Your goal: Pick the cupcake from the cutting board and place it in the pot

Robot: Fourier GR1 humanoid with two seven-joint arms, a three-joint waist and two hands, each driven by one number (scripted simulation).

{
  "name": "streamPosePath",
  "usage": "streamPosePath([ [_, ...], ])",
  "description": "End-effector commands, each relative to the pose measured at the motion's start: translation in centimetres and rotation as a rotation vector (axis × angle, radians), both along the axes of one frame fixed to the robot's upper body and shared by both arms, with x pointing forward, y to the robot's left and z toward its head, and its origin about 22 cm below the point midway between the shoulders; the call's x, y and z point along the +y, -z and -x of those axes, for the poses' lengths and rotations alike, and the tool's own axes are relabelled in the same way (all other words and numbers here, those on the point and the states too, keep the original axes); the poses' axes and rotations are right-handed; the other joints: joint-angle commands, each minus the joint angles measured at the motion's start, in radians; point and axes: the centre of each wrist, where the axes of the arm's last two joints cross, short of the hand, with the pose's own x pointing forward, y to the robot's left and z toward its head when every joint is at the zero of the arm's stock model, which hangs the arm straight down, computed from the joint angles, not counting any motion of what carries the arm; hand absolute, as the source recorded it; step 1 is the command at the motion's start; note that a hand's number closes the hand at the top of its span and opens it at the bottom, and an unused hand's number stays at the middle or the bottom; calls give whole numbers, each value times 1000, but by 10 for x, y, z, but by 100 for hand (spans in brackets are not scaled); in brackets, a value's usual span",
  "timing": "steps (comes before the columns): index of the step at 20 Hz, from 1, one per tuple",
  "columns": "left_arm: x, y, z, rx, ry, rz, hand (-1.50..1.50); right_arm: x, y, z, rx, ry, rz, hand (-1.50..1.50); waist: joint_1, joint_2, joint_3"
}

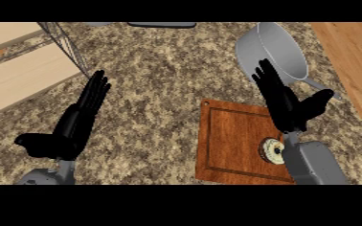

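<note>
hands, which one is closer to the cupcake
The right hand, open over the cutting board's far right corner, just beyond the cupcake. The left hand is open too, but sits over the counter well left of the board.

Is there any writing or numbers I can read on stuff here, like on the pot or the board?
None: no word, number, brand or sign shows anywhere.
The pot, the cutting board and the cupcake carry no writing.
</note>
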Motion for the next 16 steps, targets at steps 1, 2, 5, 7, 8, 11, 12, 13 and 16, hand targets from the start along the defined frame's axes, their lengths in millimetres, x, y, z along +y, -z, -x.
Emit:
streamPosePath([
  [1,18,-1,1,13,-75,-27,0,-18,10,11,63,142,87,150,-3,11,47],
  [2,26,12,9,60,-127,-106,0,-29,21,24,123,251,121,150,-14,8,47],
  [5,88,13,19,135,-334,-268,0,-105,56,78,333,565,260,150,-58,2,46],
  [7,84,20,20,156,-315,-264,0,-164,42,92,301,516,796,150,-51,36,8],
  [8,95,24,25,196,-358,-295,0,-180,36,101,240,689,848,-150,-83,16,26],
  [11,110,28,38,254,-410,-336,0,-165,38,119,61,792,966,-150,-71,-7,39],
  [12,112,32,40,264,-401,-333,0,-145,48,132,25,816,953,-150,-80,-5,40],
  [13,110,30,39,261,-426,-333,0,-134,47,144,-4,845,936,-150,-89,-9,42],
  [16,115,19,34,242,-392,-336,0,-99,37,183,-8,854,906,-150,-55,2,43],
])
